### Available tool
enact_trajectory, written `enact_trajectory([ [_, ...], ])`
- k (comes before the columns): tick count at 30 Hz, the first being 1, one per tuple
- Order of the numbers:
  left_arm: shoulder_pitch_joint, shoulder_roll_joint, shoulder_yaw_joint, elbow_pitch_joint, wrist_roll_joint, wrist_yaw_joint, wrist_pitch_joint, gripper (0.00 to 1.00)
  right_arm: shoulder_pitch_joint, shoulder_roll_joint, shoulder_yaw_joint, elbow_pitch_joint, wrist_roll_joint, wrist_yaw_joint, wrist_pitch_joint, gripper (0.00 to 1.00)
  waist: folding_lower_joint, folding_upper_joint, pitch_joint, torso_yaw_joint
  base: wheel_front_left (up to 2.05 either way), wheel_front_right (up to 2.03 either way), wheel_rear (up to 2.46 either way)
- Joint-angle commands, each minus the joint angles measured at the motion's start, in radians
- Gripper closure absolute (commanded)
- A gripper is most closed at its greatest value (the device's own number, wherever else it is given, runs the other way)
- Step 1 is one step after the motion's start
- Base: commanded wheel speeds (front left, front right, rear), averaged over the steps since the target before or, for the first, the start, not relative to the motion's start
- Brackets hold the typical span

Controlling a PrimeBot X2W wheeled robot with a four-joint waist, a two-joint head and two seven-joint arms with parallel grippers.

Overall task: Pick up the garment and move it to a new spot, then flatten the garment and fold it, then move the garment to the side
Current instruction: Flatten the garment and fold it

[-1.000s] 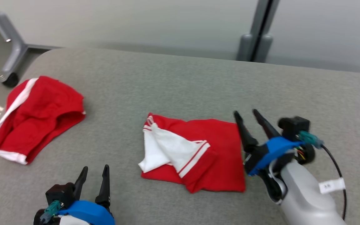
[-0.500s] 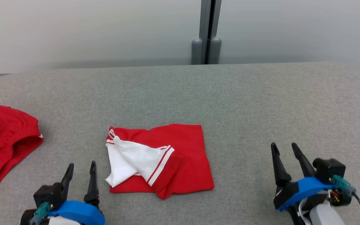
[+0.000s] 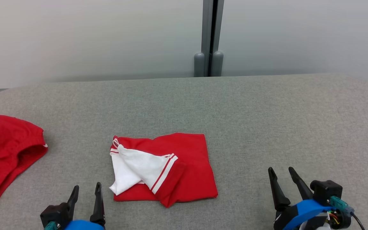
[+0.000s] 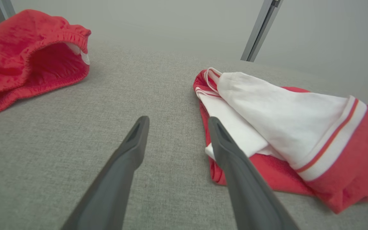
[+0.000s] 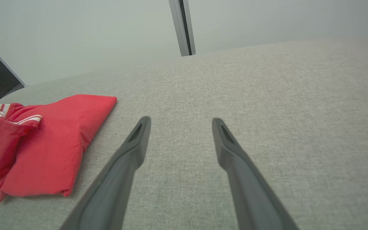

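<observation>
Near the middle of the head frame, slightly left of centre, lies the partly folded garment (image 3: 171, 169), a red rectangle with a white, red-striped panel turned over its left half. It rests flat on the grey table (image 3: 267, 111). Its long axis runs left to right across the frame, though it is only a little wider than it is deep.

At lower left, my left pincer (image 3: 87, 186) has its fingers spread and holds nothing. The garment sits up and to the right of it, with the lower left corner just beside the fingertips. In the left wrist view the left pincer (image 4: 178, 118) points past the garment (image 4: 283, 121), and its right-hand finger crosses the white corner in the picture. I cannot tell whether it touches the cloth.

At lower right, the right pincer (image 3: 280, 169) is also spread and empty. It is well apart from the garment's right edge, with bare table between them. The right wrist view shows that gap between the right pincer (image 5: 181, 118) and the garment (image 5: 53, 143).

So the left arm is nearer. I judge the fold unfinished and the sideways move still to come after it.

I count two pincers, one table and two red garments. The second garment (image 3: 8, 153) lies crumpled at the left edge.
</observation>
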Motion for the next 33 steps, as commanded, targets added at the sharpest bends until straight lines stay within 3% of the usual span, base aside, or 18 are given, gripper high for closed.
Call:
enact_trajectory([
  [1, -0.026, -0.003, -0.003, -0.001, 0.005, 0.002, -0.003, 0.0, -0.009, -0.003, 0.006, -0.006, 0.001, 0.0, -0.003, 0.0, 0.0001, 0.0001, 0.014, 0.014, 0.0, 0.0, 0.0],
  [3, -0.032, -0.001, -0.01, -0.004, -0.001, 0.002, -0.003, 0.0, -0.027, -0.003, 0.023, -0.007, 0.003, 0.0, -0.003, 0.0, 0.0001, 0.0001, 0.027, 0.029, 0.0, 0.0, 0.0],
  [4, -0.035, 0.0, -0.015, -0.004, -0.004, 0.002, -0.003, 0.0, -0.039, -0.003, 0.033, -0.008, 0.008, 0.0, -0.003, 0.66, 0.0001, 0.0001, 0.034, 0.039, 0.0, 0.0, 0.0],
  [5, -0.039, 0.002, -0.021, -0.004, -0.007, 0.002, -0.003, 0.0, -0.049, -0.003, 0.049, -0.006, 0.015, 0.0, -0.003, 1.0, 0.0001, 0.0001, 0.041, 0.05, 0.0, 0.0, 0.0],
  [13, -0.071, 0.021, -0.063, 0.01, -0.047, 0.002, -0.003, 0.0, -0.159, -0.003, 0.148, 0.044, 0.037, 0.0, -0.003, 1.0, 0.0001, 0.0001, 0.091, 0.174, 0.0, 0.0, 0.0],
  [22, -0.103, 0.021, -0.099, 0.015, -0.093, 0.002, -0.003, 0.0, -0.266, -0.003, 0.215, 0.192, 0.035, 0.0, -0.003, 1.0, 0.0001, 0.0001, 0.126, 0.309, 0.0, 0.0, 0.0],
  [28, -0.101, 0.022, -0.104, 0.019, -0.106, 0.002, -0.003, 0.0, -0.283, -0.004, 0.376, 0.2, 0.081, 0.0, -0.003, 1.0, 0.0001, 0.0001, 0.126, 0.33, 0.0, 0.0, 0.0],
  [33, -0.104, 0.017, -0.104, 0.017, -0.107, 0.002, -0.003, 0.0, -0.299, -0.003, 0.587, 0.156, 0.197, 0.0, 0.0, 1.0, 0.0001, 0.0001, 0.121, 0.324, 0.0, 0.0, 0.0],
])
